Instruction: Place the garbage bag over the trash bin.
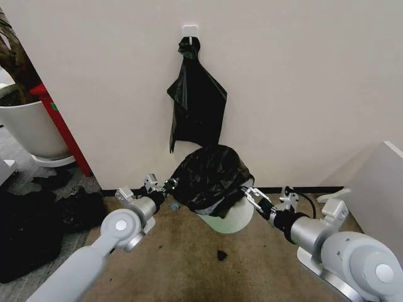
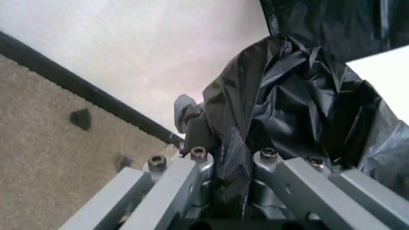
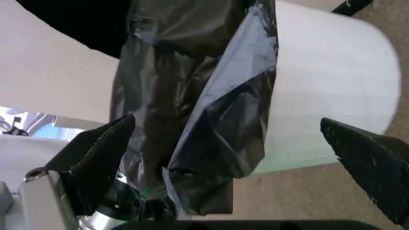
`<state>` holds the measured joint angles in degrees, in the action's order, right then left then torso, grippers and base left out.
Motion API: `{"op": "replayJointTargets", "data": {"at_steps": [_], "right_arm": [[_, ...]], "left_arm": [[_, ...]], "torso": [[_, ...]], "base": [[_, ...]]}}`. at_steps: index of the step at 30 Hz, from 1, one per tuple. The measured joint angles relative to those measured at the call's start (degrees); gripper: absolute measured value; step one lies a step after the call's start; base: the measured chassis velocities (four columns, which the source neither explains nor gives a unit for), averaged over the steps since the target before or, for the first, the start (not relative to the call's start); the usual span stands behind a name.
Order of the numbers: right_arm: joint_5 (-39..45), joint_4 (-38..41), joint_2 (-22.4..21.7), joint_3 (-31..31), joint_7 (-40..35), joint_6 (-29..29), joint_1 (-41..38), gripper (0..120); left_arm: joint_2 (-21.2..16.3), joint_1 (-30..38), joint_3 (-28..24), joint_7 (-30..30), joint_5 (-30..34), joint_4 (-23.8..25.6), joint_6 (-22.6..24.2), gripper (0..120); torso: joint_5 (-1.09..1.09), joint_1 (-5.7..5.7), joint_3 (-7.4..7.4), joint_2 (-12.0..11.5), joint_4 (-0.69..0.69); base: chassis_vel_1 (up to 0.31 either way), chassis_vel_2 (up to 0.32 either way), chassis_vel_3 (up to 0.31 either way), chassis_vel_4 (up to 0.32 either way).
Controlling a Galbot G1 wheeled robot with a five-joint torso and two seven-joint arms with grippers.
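Note:
The garbage bag is a wrinkly glossy black sack draped over the top of the trash bin, a small white bucket standing against the wall. My left gripper is at the bag's left edge, and in the left wrist view its fingers are shut on a fold of the garbage bag. My right gripper is at the bin's right side. In the right wrist view it is the right gripper that stands open, with its fingers spread around a hanging flap of the garbage bag and the trash bin wall.
A narrower black sack hangs from a wall hook just above the bin. A white planter and red panel stand at the left, with black bundles on the floor. A white panel is at the right. A black scrap lies on the carpet.

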<state>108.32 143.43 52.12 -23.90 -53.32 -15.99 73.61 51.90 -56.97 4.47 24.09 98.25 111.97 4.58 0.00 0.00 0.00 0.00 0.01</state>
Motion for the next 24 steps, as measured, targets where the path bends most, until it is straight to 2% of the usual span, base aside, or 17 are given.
{"op": "replayJointTargets", "data": {"at_steps": [5, 24], "right_arm": [[-0.4, 0.0, -0.4, -1.0, -0.1, -0.6, 2.2, 100], [-0.3, -0.1, 1.2, 0.8, 0.7, -0.7, 0.8, 100]], "left_arm": [[0.4, 0.9, 0.2, 0.5, 1.4, -0.7, -0.3, 4], [0.8, 0.9, -0.6, 0.4, 0.0, -0.4, -0.3, 4]], "torso": [[0.01, 0.00, 0.00, 0.0, -0.02], [0.00, 0.00, 0.00, 0.0, 0.00]], "base": [[0.000, 0.000, 0.000, 0.000], [0.000, 0.000, 0.000, 0.000]]}}
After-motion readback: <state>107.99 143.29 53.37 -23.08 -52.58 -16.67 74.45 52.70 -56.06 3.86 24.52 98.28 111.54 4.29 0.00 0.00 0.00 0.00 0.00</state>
